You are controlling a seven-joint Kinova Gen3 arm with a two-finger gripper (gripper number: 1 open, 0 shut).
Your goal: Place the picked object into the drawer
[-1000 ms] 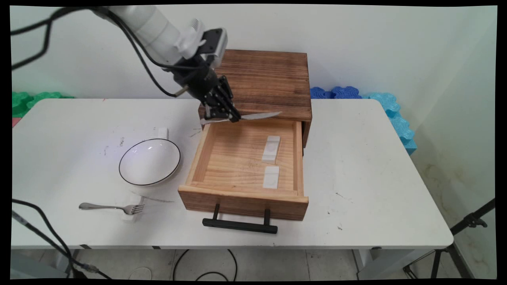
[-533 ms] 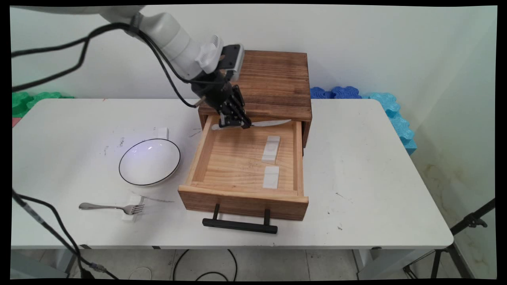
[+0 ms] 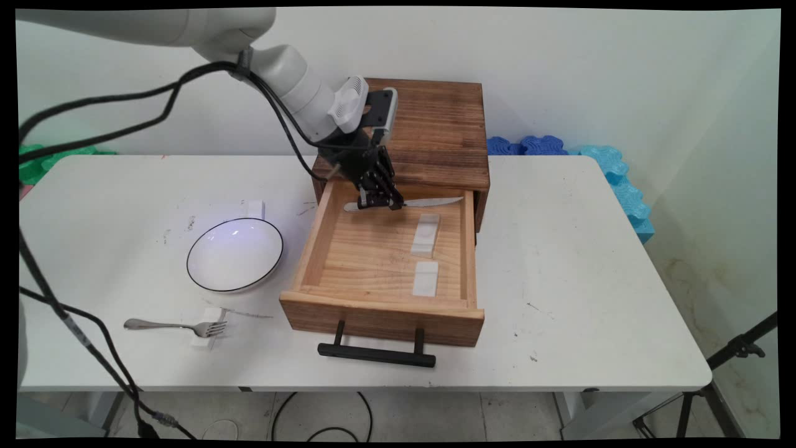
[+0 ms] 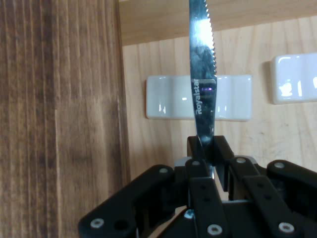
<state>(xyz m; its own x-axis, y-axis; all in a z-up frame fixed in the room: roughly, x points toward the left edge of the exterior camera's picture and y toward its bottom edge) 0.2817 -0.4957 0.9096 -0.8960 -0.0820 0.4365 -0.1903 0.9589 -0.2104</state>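
Knife, silver metal with a serrated blade (image 3: pixel 429 202), is pinched by its handle end between the pressed-together fingers of the black two-finger gripper (image 3: pixel 377 202). It is held level over the rear of the open light-wood drawer (image 3: pixel 323 246), at upper centre of the main frame. Its long axis runs left to right across the drawer, with the blade extending from the gripper toward the frame's right and the tip near the drawer's right wall. In the hand view the blade (image 4: pixel 202 74) rises straight up from the fingers (image 4: pixel 198 171) and is seen crossing over a white rectangular ceramic rest (image 4: pixel 168 97) on the drawer floor. A second white rest (image 4: pixel 294 78) is seen at the right edge of that view. In the main view these two rests (image 3: pixel 425 235) (image 3: pixel 426 278) lie one behind the other in the drawer's right half, below the knife in the frame; no contact is seen. The drawer is pulled out of a dark brown wooden cabinet (image 3: pixel 435 124); a black bar handle (image 3: pixel 376 354) is fitted at its front. At frame left, on the white table (image 3: pixel 591 280), a white bowl with a black rim (image 3: pixel 235 254) and a silver fork (image 3: pixel 177 325) are set well apart from the gripper.
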